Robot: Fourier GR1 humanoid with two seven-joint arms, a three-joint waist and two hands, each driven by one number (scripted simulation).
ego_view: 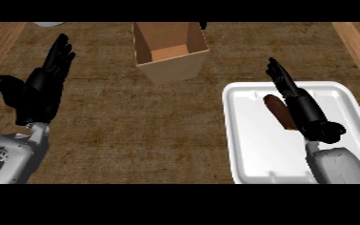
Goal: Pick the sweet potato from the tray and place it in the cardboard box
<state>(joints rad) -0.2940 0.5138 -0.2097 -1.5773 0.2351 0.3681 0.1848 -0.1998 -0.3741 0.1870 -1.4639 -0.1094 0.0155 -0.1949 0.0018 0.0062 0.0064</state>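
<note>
1. The counter, a brown wood-grained top, carries everything in view. Judging from how things lie, the task is at its start: nothing has been lifted and the whole carry is left to do.

2. The tray, white with a raised rim, sits at the right near the lower edge. The sweet potato lies in it, so the pick is not yet made.

3. The cardboard box stands upright and open-topped at the middle top, well apart from the tray. Its inside shows only bare cardboard; the placing is undone.

4. The left hand shows at the left edge, fingers straight and pointing up, holding nothing. It is resting.

5. The right hand lies over the tray with its forearm coming in from below. Its fingers are straight and together, pointing up the view, clamped on nothing. It sits just beside the vegetable's right flank; whether it touches cannot be told.

6. The sweet potato is a dark reddish-brown oblong lying lengthwise in the tray's upper part. Next, I judge, the fingers must curl round it.
</note>
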